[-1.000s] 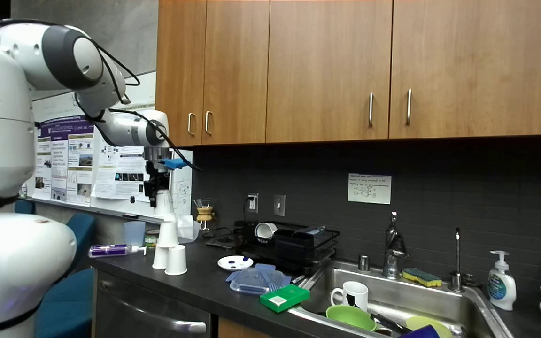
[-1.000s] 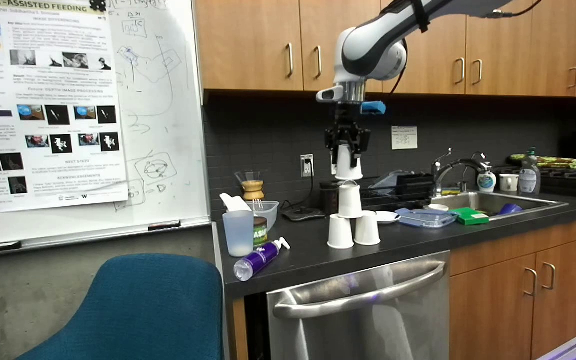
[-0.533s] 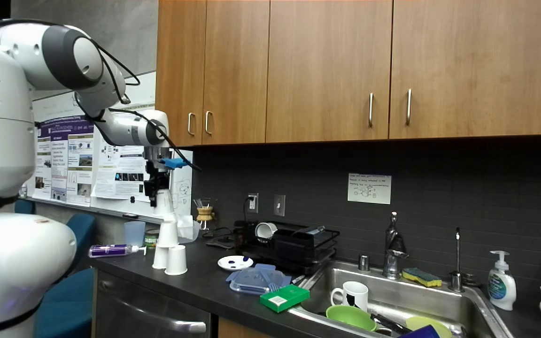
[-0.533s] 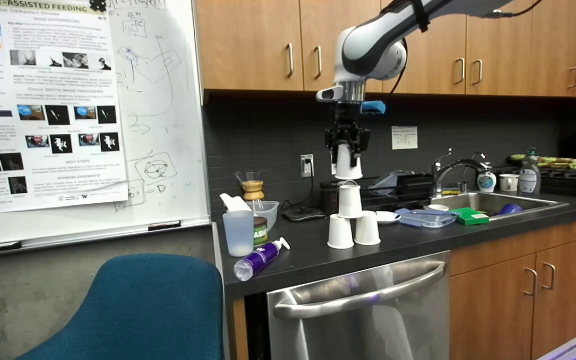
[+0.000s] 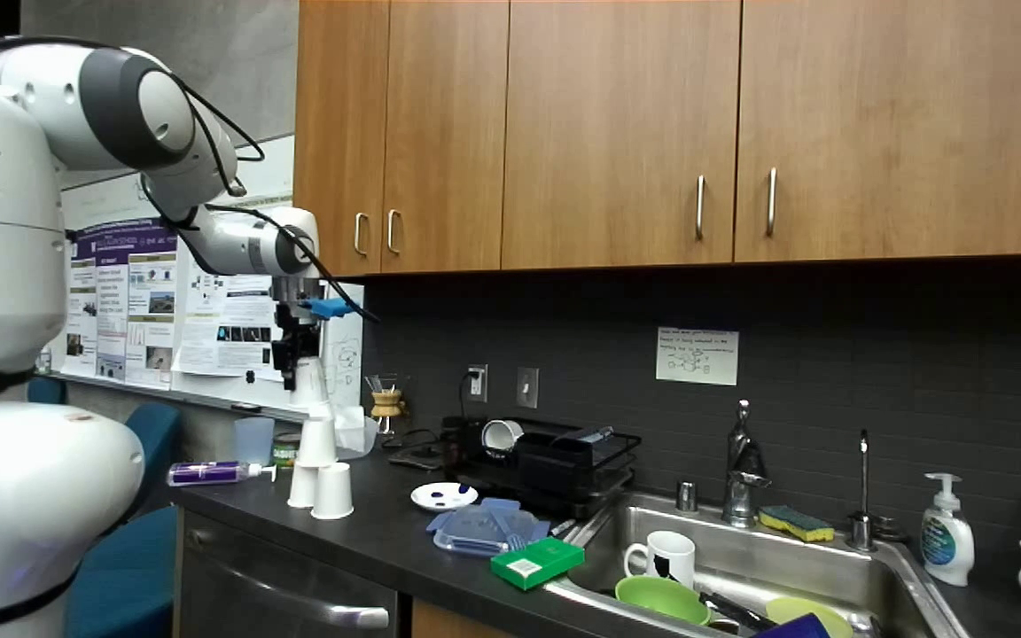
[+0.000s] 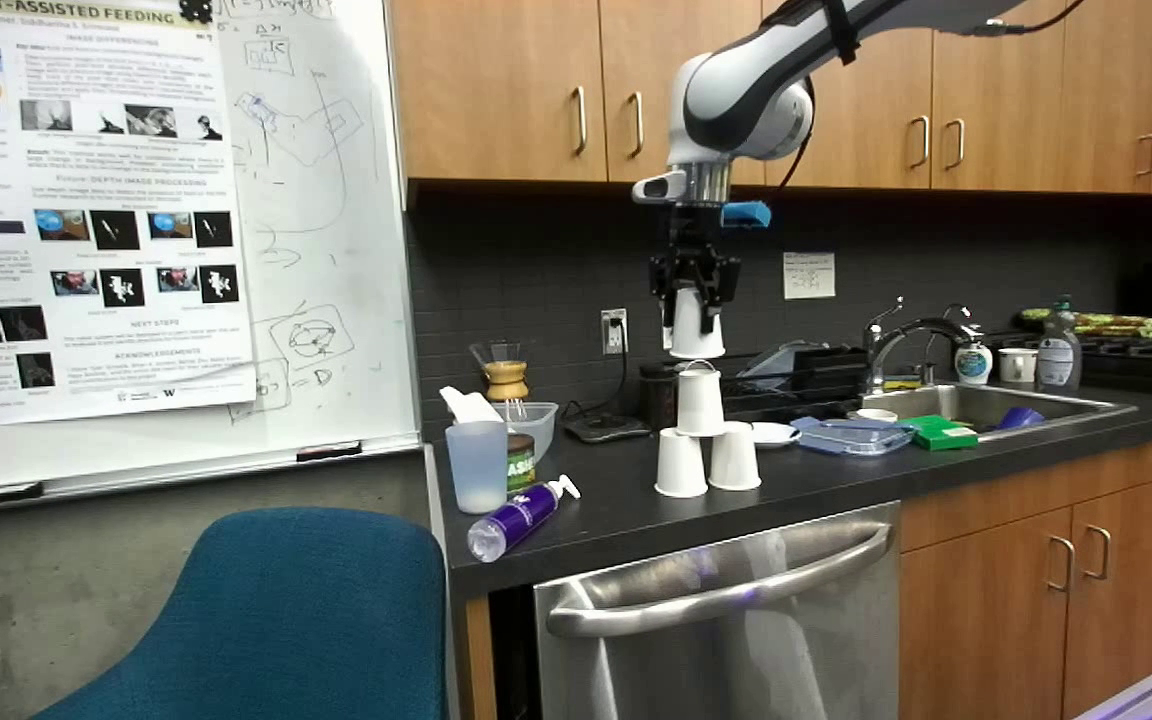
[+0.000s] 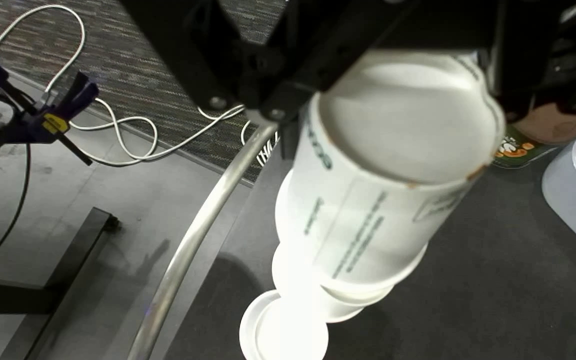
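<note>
My gripper (image 6: 691, 312) points down and is shut on a white paper cup (image 6: 693, 342), which is upside down. In the wrist view the cup (image 7: 368, 215) shows its recessed base between the fingers, and its right side is dented at the right finger. Directly below is another upside-down white cup (image 6: 700, 402), standing across two more, a left cup (image 6: 681, 463) and a right cup (image 6: 735, 457). The held cup's rim is a little above the top of the middle cup; it does not rest there. The lower cups (image 7: 293, 325) are overexposed in the wrist view.
A purple pump bottle (image 6: 516, 520) lies by a blue tumbler (image 6: 478, 465) and a jar (image 6: 521, 462), left of the cups. A plate (image 5: 444, 496), a lidded container (image 5: 484, 529), a green box (image 5: 537, 563) and a black dish rack (image 5: 555, 474) stand toward the sink (image 5: 892, 576).
</note>
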Tool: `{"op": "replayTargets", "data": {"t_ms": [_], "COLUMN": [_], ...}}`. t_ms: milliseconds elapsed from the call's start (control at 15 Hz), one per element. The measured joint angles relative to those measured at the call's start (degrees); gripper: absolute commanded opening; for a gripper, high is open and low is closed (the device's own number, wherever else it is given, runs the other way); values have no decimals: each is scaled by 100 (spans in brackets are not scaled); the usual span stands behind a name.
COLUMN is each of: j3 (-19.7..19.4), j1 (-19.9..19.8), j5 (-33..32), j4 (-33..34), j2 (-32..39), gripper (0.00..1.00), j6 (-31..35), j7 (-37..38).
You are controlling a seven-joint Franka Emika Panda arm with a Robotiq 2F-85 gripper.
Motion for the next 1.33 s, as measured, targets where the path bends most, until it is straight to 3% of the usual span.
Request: {"op": "replayTargets", "data": {"t_ms": [1333], "j3": [-6], "j1": [-15], "j5": [0], "j4": [131], "j2": [63], "gripper": [42], "j6": [-165], "j7": [-20]}}
